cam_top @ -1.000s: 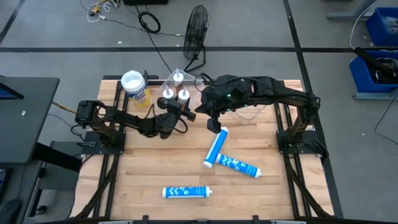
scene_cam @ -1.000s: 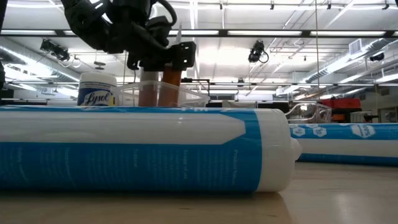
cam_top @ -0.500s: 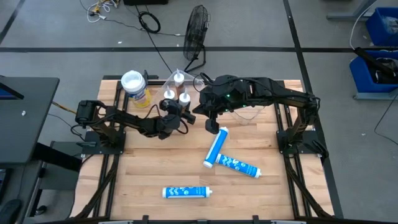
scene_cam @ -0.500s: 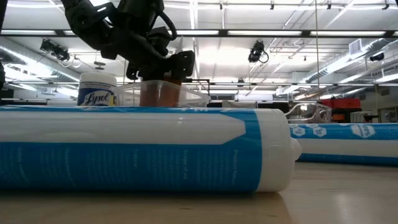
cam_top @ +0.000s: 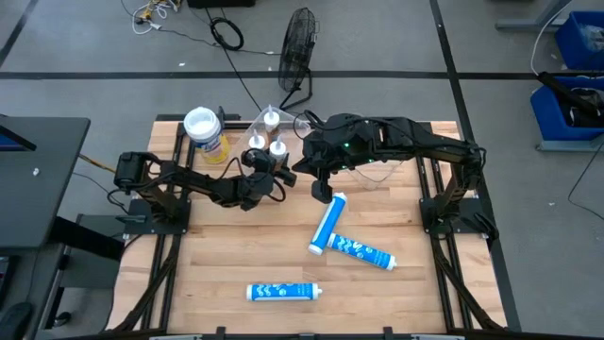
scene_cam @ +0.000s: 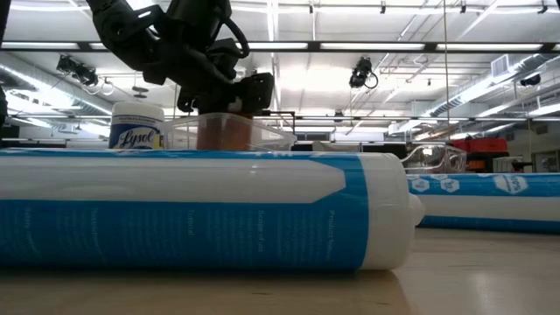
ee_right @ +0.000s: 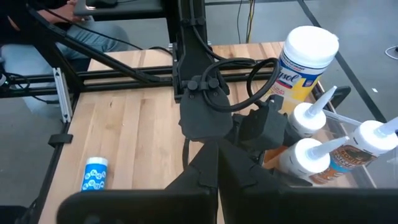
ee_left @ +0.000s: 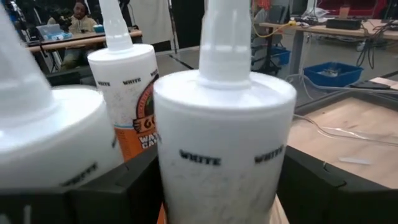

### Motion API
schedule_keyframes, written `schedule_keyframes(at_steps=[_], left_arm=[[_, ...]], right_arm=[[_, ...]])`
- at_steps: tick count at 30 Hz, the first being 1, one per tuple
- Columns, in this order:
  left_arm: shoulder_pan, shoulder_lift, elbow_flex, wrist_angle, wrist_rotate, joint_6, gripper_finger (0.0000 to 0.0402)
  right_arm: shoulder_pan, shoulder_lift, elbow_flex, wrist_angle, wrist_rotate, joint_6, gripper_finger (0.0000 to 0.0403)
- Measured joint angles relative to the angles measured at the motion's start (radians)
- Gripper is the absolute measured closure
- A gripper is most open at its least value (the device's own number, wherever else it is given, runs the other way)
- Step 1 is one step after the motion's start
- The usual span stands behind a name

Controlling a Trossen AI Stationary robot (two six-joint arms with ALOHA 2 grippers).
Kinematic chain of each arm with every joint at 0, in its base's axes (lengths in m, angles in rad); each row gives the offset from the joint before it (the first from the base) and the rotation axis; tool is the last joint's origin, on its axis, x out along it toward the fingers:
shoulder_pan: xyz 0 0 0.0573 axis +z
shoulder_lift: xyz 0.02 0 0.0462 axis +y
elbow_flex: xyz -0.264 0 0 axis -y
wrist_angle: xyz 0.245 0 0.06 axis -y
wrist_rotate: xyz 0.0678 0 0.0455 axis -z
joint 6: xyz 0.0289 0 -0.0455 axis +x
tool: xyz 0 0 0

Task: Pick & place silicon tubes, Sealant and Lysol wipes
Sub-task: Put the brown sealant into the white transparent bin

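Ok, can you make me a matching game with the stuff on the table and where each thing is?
Things:
1. Lysol wipes
2. left claw
3. lone blue-and-white tube
4. clear bin

Places or states:
A. lying flat near the table's front edge
B. standing upright at the back left of the table
C. open around an orange tube with a white nozzle
D. holding upright orange tubes

Pairs: 1-B, 2-C, 3-A, 4-D
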Motion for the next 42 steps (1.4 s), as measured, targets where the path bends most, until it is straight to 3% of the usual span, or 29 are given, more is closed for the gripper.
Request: schedule_keyframes(at_steps=[7, 16, 24, 37, 42], left_arm=[[-0.004, 0.000, 0.000, -0.001, 0.002, 0.001, 0.0109], [-0.051, 0.000, 0.000, 0.022, -0.027, 0.038, 0.0110], [-0.074, 0.000, 0.000, 0.170, -0.056, 0.202, 0.0110], [-0.103, 0.000, 0.000, 0.519, -0.057, 0.605, 0.0110], [-0.103, -0.022, 0.000, 0.556, -0.054, 0.663, 0.0110]], right_arm=[[0.000, 0.000, 0.000, 0.002, 0.000, 0.000, 0.0402], [0.000, 0.000, 0.001, 0.002, 0.000, -0.008, 0.0402], [0.000, 0.000, 0.001, 0.021, 0.000, 0.008, 0.0402], [0.001, 0.000, 0.001, 0.040, 0.000, 0.046, 0.0402], [0.001, 0.000, 0.001, 0.045, 0.000, 0.051, 0.0402]])
